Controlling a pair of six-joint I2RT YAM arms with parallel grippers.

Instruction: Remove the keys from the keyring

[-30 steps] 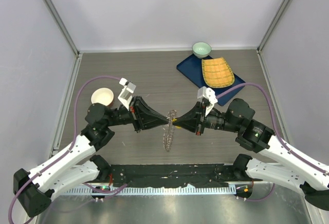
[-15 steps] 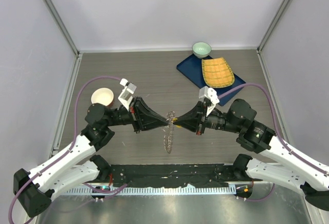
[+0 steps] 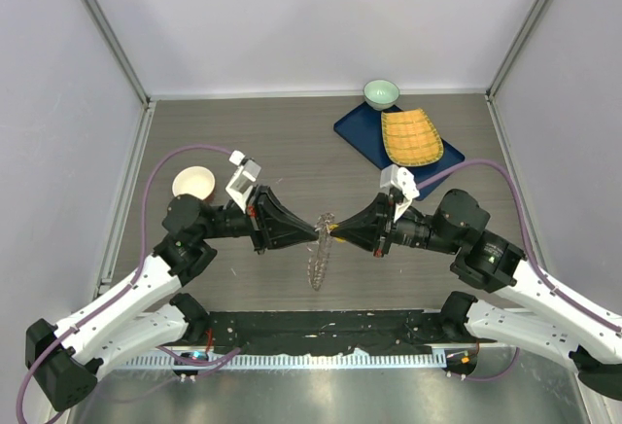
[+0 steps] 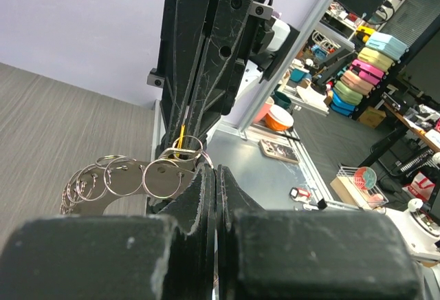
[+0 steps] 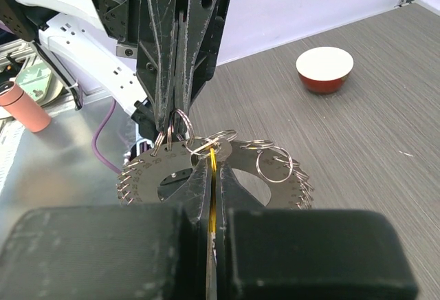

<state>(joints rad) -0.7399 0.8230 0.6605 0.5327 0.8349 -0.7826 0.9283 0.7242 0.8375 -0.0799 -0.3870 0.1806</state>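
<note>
The keyring (image 3: 319, 249) hangs edge-on above the table between my two grippers. In the right wrist view it is a flat grey metal ring plate (image 5: 168, 166) fringed with small split rings. My left gripper (image 3: 317, 229) is shut on a small ring at the plate's top; its fingers (image 5: 175, 59) show in the right wrist view. My right gripper (image 3: 333, 229) is shut on a thin yellow piece (image 5: 214, 169), edge-on, hung on a split ring. The left wrist view shows the rings (image 4: 124, 176), my left gripper (image 4: 216, 173) and the yellow piece (image 4: 180, 139).
A white bowl with an orange outside (image 3: 194, 184) stands behind the left arm and shows in the right wrist view (image 5: 324, 68). A small green bowl (image 3: 381, 91) and a blue board (image 3: 358, 132) bearing a yellow woven mat (image 3: 410, 137) are at the back right. A black rail (image 3: 321, 327) runs along the near edge.
Both grippers have edged slightly toward the near side, still shut with the keyring hanging between them. Nothing was let go.
</note>
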